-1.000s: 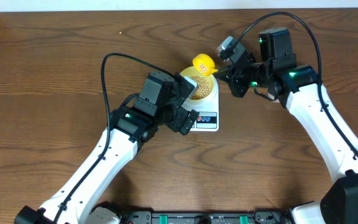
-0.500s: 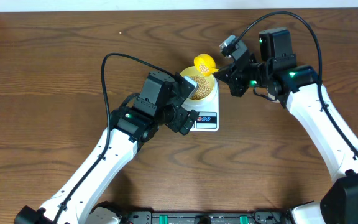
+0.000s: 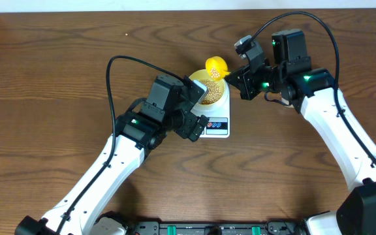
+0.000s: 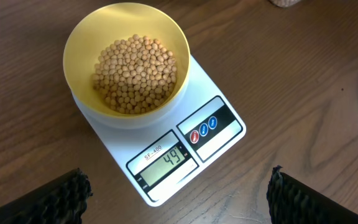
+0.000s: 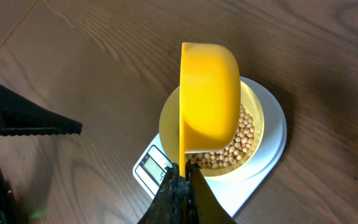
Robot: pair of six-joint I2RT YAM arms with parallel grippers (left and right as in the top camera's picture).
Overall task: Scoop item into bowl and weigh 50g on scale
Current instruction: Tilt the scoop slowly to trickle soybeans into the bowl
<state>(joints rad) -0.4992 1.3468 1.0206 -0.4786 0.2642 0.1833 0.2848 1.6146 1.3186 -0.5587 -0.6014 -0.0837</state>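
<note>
The pale yellow bowl [image 4: 127, 56] sits on the white scale [image 4: 185, 146] and holds a heap of tan beans [image 4: 135, 74]. The scale's display [image 4: 166, 160] reads 49. My right gripper [image 5: 184, 177] is shut on the handle of a bright yellow scoop [image 5: 208, 93], which is tipped on its side above the bowl [image 5: 253, 134]. In the overhead view the scoop [image 3: 215, 66] hangs over the bowl's far edge [image 3: 213, 93]. My left gripper [image 4: 176, 199] is open and empty, hovering above the scale's left side, fingers wide apart.
The wooden table [image 3: 57, 78] surrounds the scale. A light object shows at the top edge of the left wrist view [image 4: 286, 2]. Both arms crowd the scale [image 3: 217, 124] from left and right.
The scoop has turned slightly in place over the bowl with my right gripper. The left arm has not moved.
</note>
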